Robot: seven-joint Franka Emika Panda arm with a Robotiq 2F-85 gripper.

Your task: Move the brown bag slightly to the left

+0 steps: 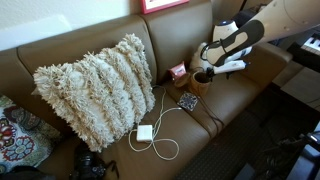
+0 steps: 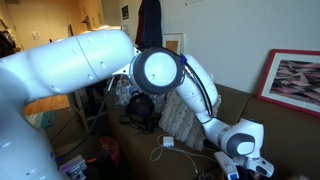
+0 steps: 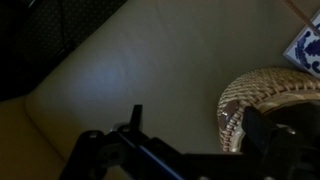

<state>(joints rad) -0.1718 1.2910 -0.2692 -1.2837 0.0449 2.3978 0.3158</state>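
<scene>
— Whereabouts of the small orange-brown cup-shaped woven bag (image 1: 201, 83)?

— Upright on the seat of the brown leather couch (image 1: 170, 30), dark mouth up. Just beside a flat dark patterned square (image 1: 188, 101), near a small red thing (image 1: 178, 72), well apart from the shaggy cream pillow (image 1: 95, 90).

— And the black gripper (image 1: 207, 62)?

— Right above the bag, at the end of the white arm (image 1: 245, 35). Jaws apart, clamped on nothing. Plain only in the wrist view: gripper (image 3: 185, 145) spread wide over the tan cushion, woven wall of the bag (image 3: 260, 100) next to one finger (image 3: 280, 140). Contact there: cannot tell.

— Anything else only from the wrist?

— Weave of the bag, and the blue-and-white pattern on the square (image 3: 305, 45).

— Only from outside?

— White charger (image 1: 145, 132) with looped cable in front of the pillow. Framed picture (image 2: 295, 82) above the couch back in an exterior view, with the arm (image 2: 90, 70) filling the foreground and the bag hidden.
</scene>
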